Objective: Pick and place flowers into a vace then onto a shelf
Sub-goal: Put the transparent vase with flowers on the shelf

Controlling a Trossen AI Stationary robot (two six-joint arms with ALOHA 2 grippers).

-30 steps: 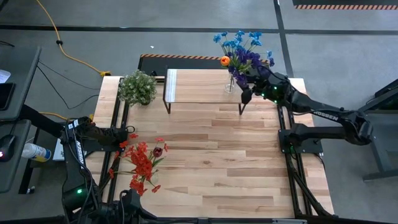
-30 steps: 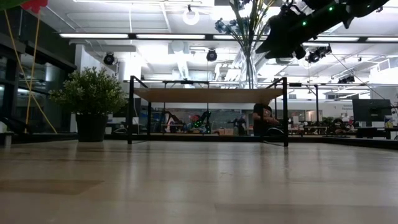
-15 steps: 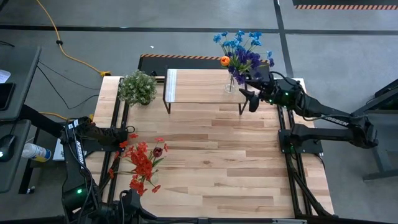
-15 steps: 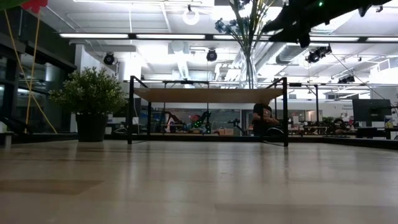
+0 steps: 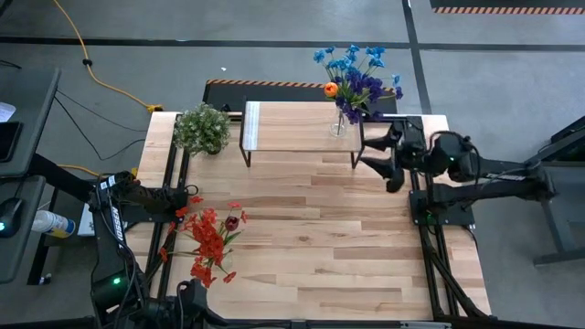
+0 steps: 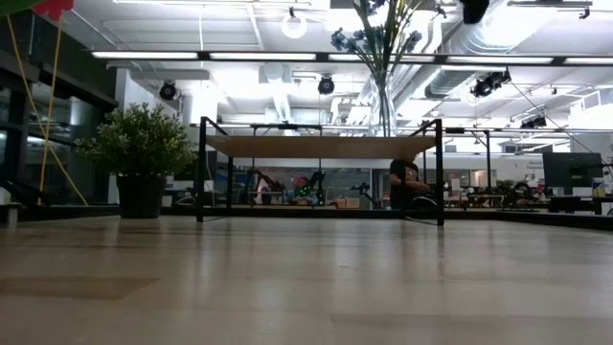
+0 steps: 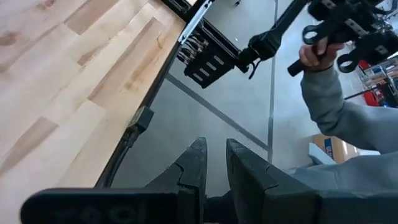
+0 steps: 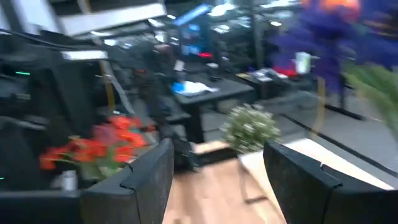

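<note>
Table [image 5: 311,228]: we record a light wooden top, seen whole from above.

Shelf [image 5: 297,126]: we find it along the far edge, plank top on black legs; in the low view [image 6: 321,146] it stands level.

Right arm: we place its right gripper [image 5: 382,161] above the table just off the shelf's right end, fingers [image 8: 311,186] spread wide and holding nothing.

Left arm: parked at the table's near left corner; we see the left gripper [image 7: 212,163] with only a narrow gap between its fingers, gripping nothing we can see.

Potted plant [image 5: 202,128]: left of the shelf.

Vase [image 5: 339,122]: on the shelf's right end, holding blue and purple flowers [image 5: 356,78] and an orange tulip [image 5: 330,90].

Red flowers [image 5: 208,239]: we list these by the left arm, with a dark red tulip [image 5: 231,222].
</note>
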